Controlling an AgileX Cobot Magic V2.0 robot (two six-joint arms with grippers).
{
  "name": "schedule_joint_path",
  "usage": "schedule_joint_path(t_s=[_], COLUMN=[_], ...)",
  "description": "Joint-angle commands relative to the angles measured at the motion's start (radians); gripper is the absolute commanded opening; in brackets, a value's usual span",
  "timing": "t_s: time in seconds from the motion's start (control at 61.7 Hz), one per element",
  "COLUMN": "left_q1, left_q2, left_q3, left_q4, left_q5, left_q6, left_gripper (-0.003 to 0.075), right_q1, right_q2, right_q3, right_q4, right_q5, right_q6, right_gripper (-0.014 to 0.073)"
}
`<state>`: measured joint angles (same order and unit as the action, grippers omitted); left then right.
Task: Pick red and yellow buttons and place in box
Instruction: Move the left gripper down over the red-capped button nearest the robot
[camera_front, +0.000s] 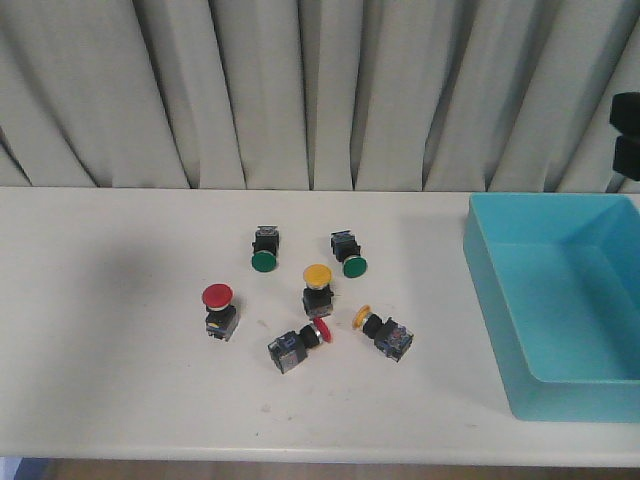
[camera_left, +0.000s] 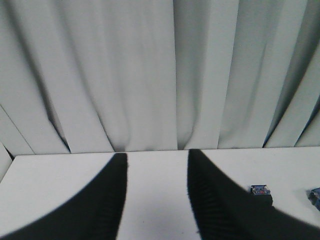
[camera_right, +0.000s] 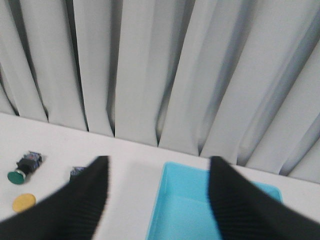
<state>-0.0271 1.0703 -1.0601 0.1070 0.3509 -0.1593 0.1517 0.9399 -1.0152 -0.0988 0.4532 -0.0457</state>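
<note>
In the front view two red buttons and two yellow buttons sit mid-table. One red button and one yellow button stand upright. The other red button and the other yellow button lie on their sides. The light blue box is at the right and holds nothing; it also shows in the right wrist view. My left gripper is open and empty over bare table. My right gripper is open and empty above the box's left wall. A yellow cap shows beside it.
Two green-capped buttons lie behind the group. A grey curtain hangs along the table's far edge. A black arm part shows at the far right. A button body shows past the left gripper's finger.
</note>
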Motion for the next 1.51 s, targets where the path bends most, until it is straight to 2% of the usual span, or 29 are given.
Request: schedule_joint_path(t_s=[0.0, 0.081, 0.146, 0.259, 0.421, 0.551, 0.68, 0.972, 1.491], left_q1=[-0.005, -0.005, -0.005, -0.022, -0.169, -0.261, -0.309, -0.324, -0.324], left_q2=[0.017, 0.035, 0.048, 0.082, 0.181, 0.284, 0.405, 0.671, 0.885], left_q3=[-0.072, -0.076, -0.076, -0.076, -0.125, -0.201, -0.290, -0.469, -0.476], left_q4=[-0.009, -0.019, -0.043, -0.158, -0.256, -0.292, -0.265, -0.256, -0.213], left_q5=[-0.023, 0.005, 0.027, 0.041, 0.067, 0.088, 0.148, 0.315, 0.388], left_q6=[0.005, 0.004, 0.003, 0.024, 0.278, 0.301, 0.301, 0.301, 0.297], left_gripper=[0.0500, 0.0588, 0.0611, 0.0604, 0.0584, 0.0583, 0.0583, 0.0583, 0.0583], right_q1=[-0.002, -0.002, -0.002, 0.002, 0.002, 0.002, 0.002, 0.002, 0.002], right_q2=[0.022, 0.045, 0.056, 0.057, 0.057, 0.057, 0.057, 0.057, 0.057], right_q3=[-0.033, -0.033, -0.033, -0.033, -0.033, -0.033, -0.033, -0.033, -0.030], right_q4=[-0.041, -0.047, -0.049, -0.049, -0.047, -0.046, -0.046, -0.047, -0.047], right_q5=[-0.055, -0.058, -0.062, -0.071, -0.071, -0.034, -0.012, 0.041, 0.069], right_q6=[-0.001, -0.001, -0.001, -0.001, -0.001, -0.001, 0.012, 0.070, 0.104], right_gripper=[0.0619, 0.0688, 0.0702, 0.0687, 0.0645, 0.0613, 0.0582, 0.0580, 0.0580])
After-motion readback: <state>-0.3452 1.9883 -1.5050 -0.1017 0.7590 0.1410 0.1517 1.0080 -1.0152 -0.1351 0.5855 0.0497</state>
